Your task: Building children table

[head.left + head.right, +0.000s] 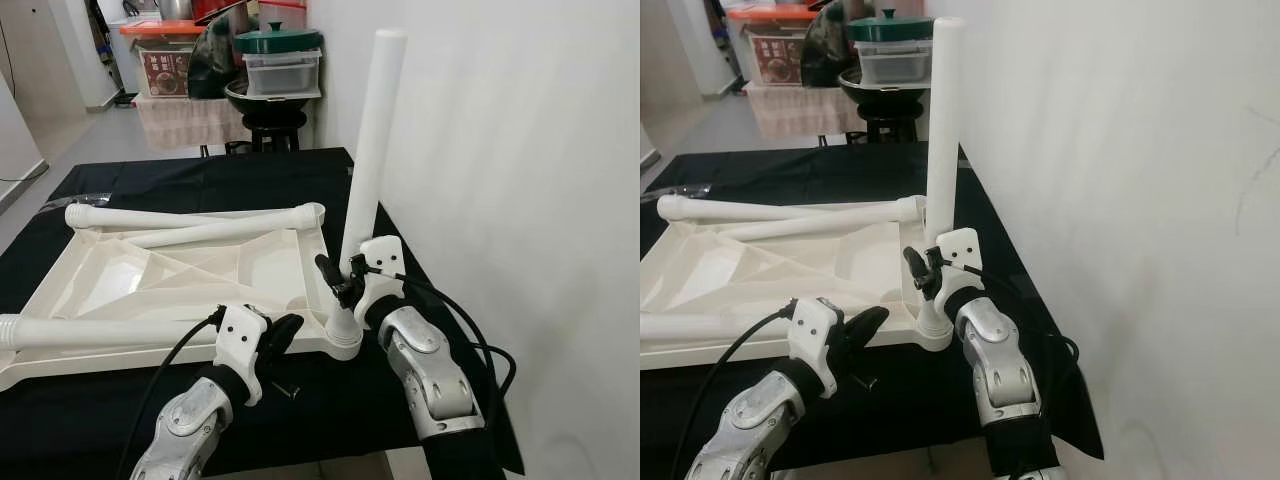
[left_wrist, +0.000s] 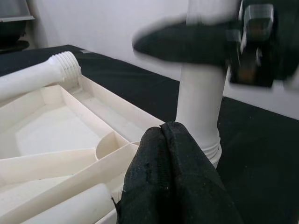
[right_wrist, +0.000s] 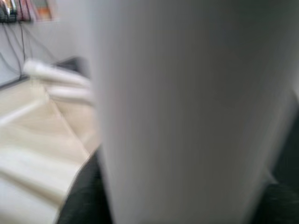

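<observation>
One white plastic table leg (image 1: 372,150) stands upright in the near corner socket of the upturned white ribbed table panel (image 1: 180,275) on the black-clothed tabletop (image 1: 200,175). The right end effector (image 1: 340,280) is open at its base; the left end effector (image 1: 280,335), fingers together, presses the panel's rim. Three loose white legs (image 1: 190,215) lie on the panel, unfitted.

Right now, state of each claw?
Left claw: shut, empty, fingers together at the upturned tabletop edge.
Right claw: open at the upright table leg near its base.
</observation>
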`<state>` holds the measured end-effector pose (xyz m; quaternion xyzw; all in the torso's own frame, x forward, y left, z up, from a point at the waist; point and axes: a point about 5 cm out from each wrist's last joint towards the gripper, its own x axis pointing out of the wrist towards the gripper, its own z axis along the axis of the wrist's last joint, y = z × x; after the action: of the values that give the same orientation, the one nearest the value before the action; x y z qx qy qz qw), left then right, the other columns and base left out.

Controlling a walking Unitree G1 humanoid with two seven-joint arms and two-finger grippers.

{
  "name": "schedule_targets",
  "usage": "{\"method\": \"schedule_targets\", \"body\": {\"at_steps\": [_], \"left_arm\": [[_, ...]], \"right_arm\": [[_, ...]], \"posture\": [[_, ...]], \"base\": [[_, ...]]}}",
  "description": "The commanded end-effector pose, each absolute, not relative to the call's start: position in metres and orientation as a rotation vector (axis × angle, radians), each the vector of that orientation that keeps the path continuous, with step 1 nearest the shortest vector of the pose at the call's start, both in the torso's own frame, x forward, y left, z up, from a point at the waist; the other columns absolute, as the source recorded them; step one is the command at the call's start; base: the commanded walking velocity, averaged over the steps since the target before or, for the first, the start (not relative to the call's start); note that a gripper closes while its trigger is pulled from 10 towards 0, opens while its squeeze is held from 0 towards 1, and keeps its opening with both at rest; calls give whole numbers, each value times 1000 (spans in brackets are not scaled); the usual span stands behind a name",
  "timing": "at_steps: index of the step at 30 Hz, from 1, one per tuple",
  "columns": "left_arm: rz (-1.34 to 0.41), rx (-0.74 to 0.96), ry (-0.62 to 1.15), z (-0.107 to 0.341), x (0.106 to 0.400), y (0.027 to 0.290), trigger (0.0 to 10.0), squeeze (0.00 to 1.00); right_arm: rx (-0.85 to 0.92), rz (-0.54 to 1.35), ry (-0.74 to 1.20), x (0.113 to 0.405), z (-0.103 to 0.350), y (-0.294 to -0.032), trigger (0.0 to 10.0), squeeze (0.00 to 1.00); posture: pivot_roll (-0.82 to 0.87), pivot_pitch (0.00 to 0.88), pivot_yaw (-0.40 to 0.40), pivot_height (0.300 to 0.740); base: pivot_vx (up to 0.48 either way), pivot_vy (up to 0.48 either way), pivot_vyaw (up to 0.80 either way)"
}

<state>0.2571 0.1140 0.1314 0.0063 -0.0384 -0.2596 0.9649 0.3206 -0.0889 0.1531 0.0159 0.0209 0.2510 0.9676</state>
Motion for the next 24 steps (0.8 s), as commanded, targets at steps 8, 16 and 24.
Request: {"method": "schedule_targets", "body": {"at_steps": [8,16,24], "left_arm": [[-536,-3,-56,127,255,112,10000,0],[-534,-3,-49,124,252,110,10000,0],[-533,-2,-45,123,250,110,10000,0]], "right_arm": [[-22,950,-33,323,176,-88,10000,0],[-98,1331,7,334,193,-100,10000,0],[-77,1442,80,339,192,-106,0,0]], "posture": [[10,0,-26,740],[29,0,-40,740],[35,0,-41,740]], "base": [[0,0,0],[0,0,0],[0,0,0]]}}
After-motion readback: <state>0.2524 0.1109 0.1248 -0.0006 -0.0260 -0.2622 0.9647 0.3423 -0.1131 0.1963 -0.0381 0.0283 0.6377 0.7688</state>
